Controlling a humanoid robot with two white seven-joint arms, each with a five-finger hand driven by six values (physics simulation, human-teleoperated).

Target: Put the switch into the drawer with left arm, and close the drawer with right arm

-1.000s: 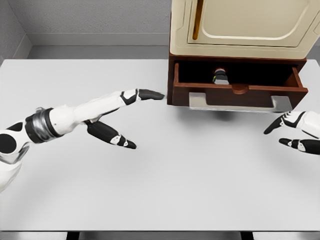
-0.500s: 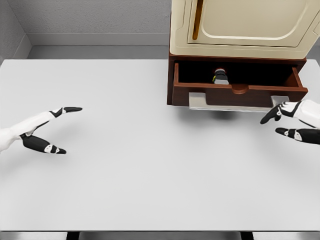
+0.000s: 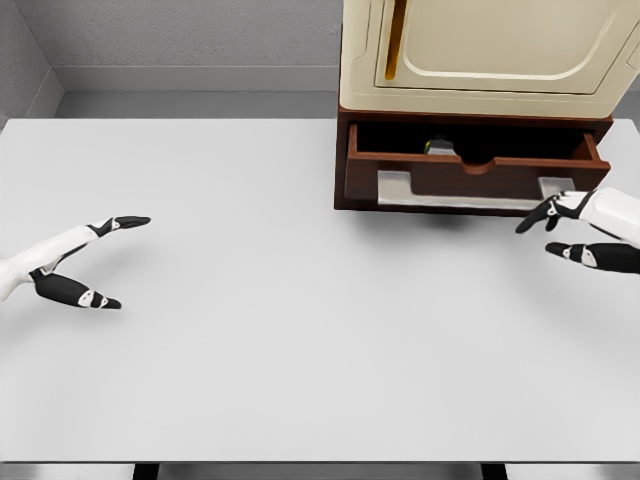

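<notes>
Switch (image 3: 439,147): you are seeing it lying inside the partly open drawer (image 3: 470,178), upper right. Left hand (image 3: 75,262), far left, is showing spread, empty fingers; right hand (image 3: 580,230), fingers loose, is pushing the drawer shut at the right end of its front.

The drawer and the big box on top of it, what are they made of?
The drawer looks like wood with a glossy reddish-brown finish; its colour and sheen suggest varnish, though no grain shows. The cabinet above looks like smooth cream painted metal or plastic, judging by its soft shine and rounded moulded edges. It's a simulator render, so that's a guess.
</notes>
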